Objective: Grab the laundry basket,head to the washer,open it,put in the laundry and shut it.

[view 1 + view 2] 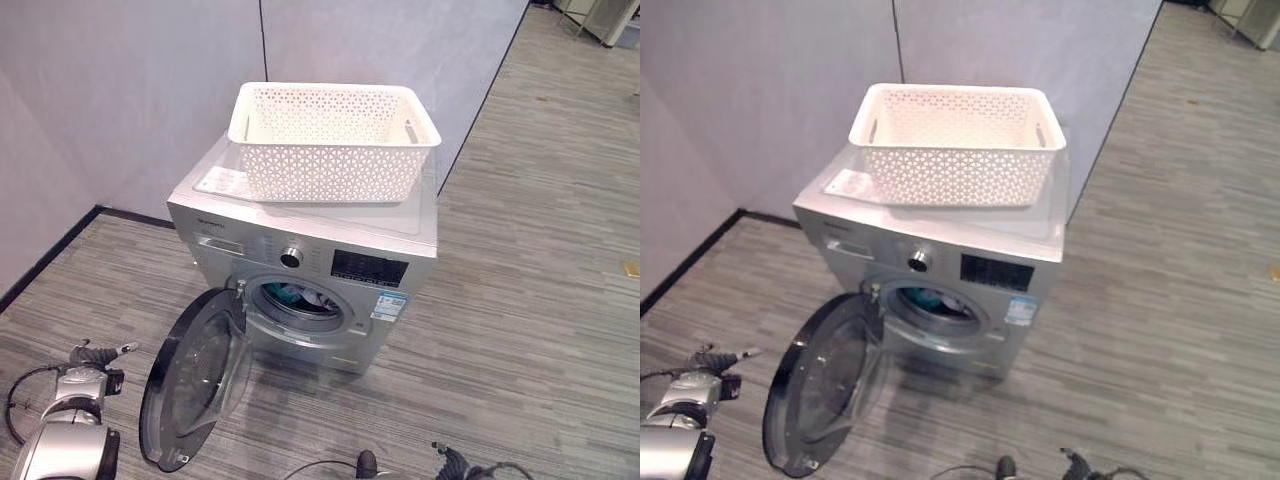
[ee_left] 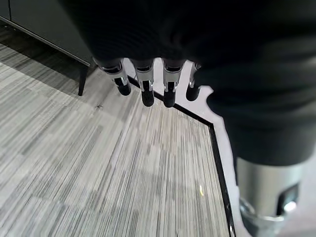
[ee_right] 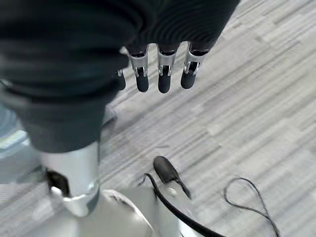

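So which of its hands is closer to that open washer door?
The left hand: it hangs just left of the open door. The right hand is low at the bottom edge, further off to the door's right.

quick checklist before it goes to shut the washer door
1. Laundry inside the drum: ok, cloth shows in the washer opening.
2. Nothing hanging over the opening's rim: cannot tell, cloth sits low in the drum, front edge unclear.
3. Basket emptied and out of the way: ok, it rests on top of the washer with nothing visible inside.
4. Door free to swing: ok, it stands wide open, floor around it bare.
5. Left hand free: ok, fingers relaxed, holding nothing.
6. Right hand free: ok, fingers relaxed, holding nothing.
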